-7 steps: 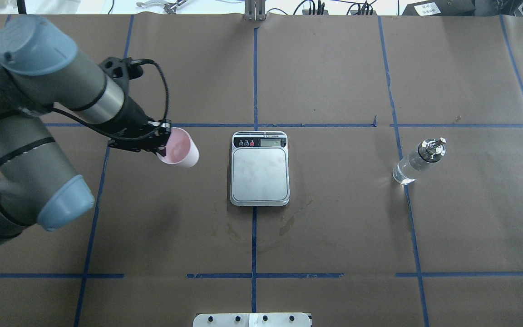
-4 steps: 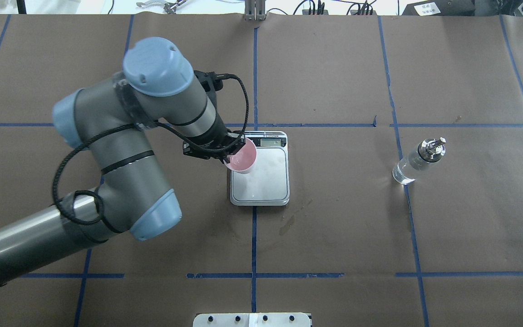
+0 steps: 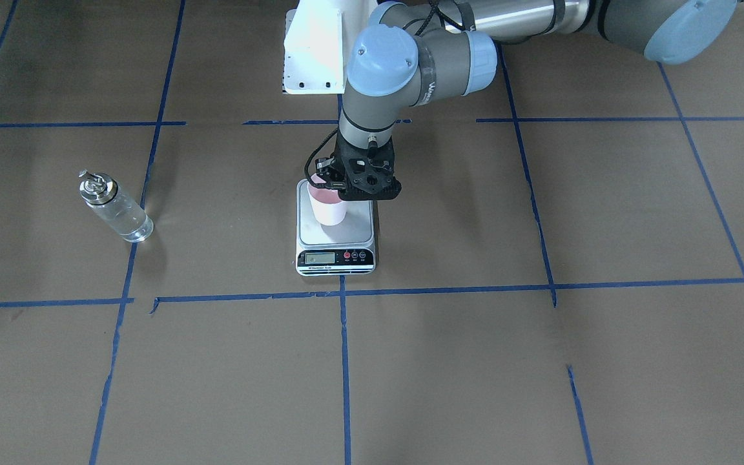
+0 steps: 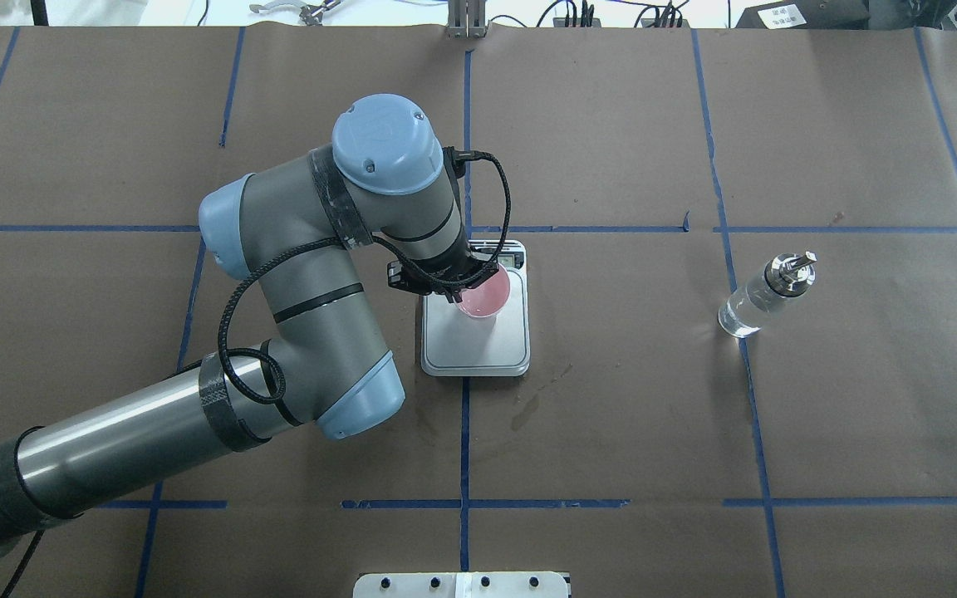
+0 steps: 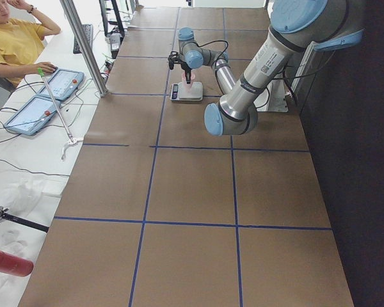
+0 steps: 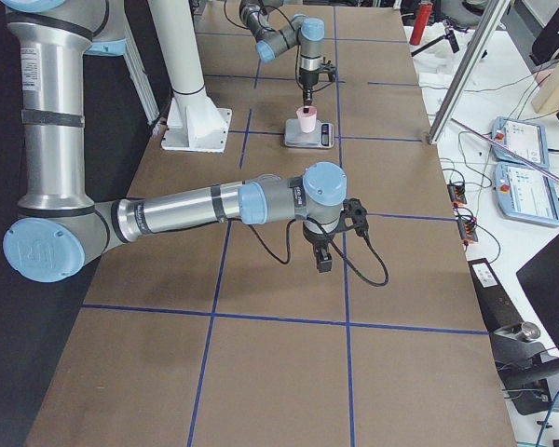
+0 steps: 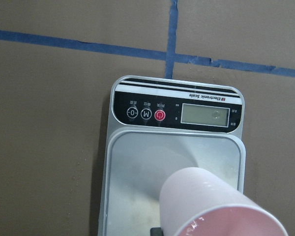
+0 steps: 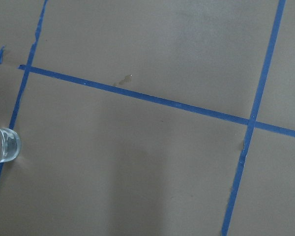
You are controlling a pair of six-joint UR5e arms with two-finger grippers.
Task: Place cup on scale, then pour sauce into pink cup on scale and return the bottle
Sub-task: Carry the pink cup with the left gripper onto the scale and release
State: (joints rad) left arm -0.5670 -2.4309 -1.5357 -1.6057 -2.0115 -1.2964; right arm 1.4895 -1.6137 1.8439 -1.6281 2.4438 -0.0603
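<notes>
The pink cup (image 4: 485,292) is upright over the steel platform of the scale (image 4: 487,353), towards its display end. My left gripper (image 4: 460,289) is shut on the cup's rim from above. In the front view the cup (image 3: 327,206) has its base at the scale's platform (image 3: 354,232); I cannot tell if it touches. The left wrist view shows the cup (image 7: 221,206) and the scale's blank display (image 7: 205,114). The glass bottle (image 4: 765,295) with clear sauce stands alone to the right. My right gripper (image 6: 324,256) shows only in the exterior right view; I cannot tell its state.
Brown paper with blue tape lines (image 4: 464,465) covers the table. Dried stains (image 4: 528,407) lie near the scale. The white base plate (image 3: 310,51) is at the robot's side. An operator (image 5: 16,41) and tablets (image 5: 45,96) are beyond the far edge.
My left arm has carried the cup to the right, from well left of the scale to over its platform. The bottle has not moved.
</notes>
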